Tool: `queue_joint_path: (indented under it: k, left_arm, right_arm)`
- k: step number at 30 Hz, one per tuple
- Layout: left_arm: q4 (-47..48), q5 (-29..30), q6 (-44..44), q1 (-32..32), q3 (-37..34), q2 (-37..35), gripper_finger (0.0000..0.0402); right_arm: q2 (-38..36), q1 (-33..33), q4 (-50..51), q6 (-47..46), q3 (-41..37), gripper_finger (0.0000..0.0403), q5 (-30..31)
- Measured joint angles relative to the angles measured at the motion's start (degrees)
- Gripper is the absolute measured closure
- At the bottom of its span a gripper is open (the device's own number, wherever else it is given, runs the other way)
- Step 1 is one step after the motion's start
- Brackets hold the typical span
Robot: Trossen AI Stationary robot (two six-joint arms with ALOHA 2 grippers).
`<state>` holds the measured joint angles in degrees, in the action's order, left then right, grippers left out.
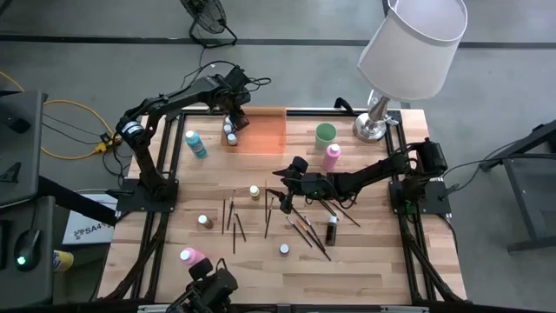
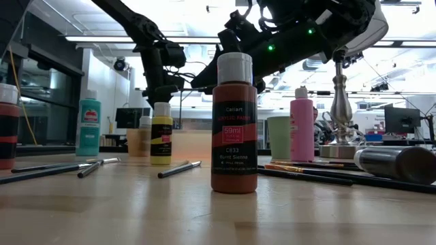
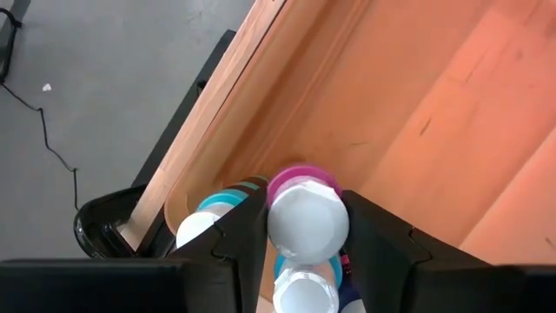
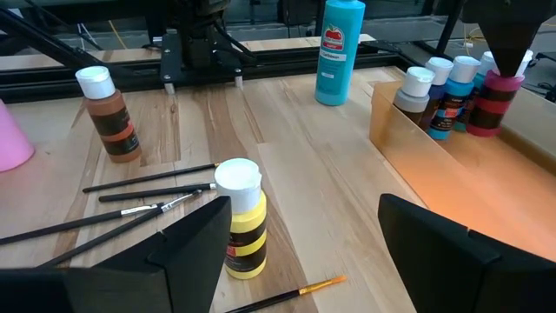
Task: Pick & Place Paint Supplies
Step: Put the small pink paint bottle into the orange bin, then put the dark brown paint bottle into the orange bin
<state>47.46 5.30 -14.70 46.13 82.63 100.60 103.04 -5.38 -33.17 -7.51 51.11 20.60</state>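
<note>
From above, the left gripper (image 1: 234,122) sits over the corner of the orange tray (image 1: 265,132) where several paint bottles (image 1: 229,132) cluster; the right gripper (image 1: 284,196) hovers near the yellow bottle (image 1: 254,192), among scattered paintbrushes (image 1: 233,217) in front of the tray.

At table height, a brown bottle (image 2: 234,122) stands nearest, the tray far behind it.

The left wrist shows its fingers (image 3: 246,228) flanking a magenta bottle (image 3: 306,217) in the tray; whether they grip it is unclear.

The right wrist shows its jaws wide apart, empty, the yellow bottle (image 4: 240,217) between them.
</note>
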Motion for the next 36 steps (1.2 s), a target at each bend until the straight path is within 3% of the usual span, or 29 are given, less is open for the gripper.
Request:
queue_joint_path:
  k: [15, 19, 29, 36]
  left_arm:
    - [-1.68, 0.29, -1.37, -0.02, 0.18, -0.04, 0.0261]
    - [0.25, 0.27, -1.38, -0.02, 3.22, -0.98, 0.0261]
    - [-3.65, -6.75, -1.54, -5.62, 2.26, -11.71, 0.0261]
    - [-12.24, -7.50, -2.14, -13.71, -8.26, -21.34, 0.0261]
  right_arm:
    - [-0.04, -0.09, 0.00, 0.01, 0.00, 0.0117, 0.13]
    - [-3.78, -0.27, 4.52, -1.03, -0.02, 0.0117, 0.40]
    - [-23.42, -1.72, 34.37, -22.55, 0.00, 0.0117, -0.22]
    - [-31.70, -6.06, 50.58, -45.77, 0.00, 0.0117, -12.12]
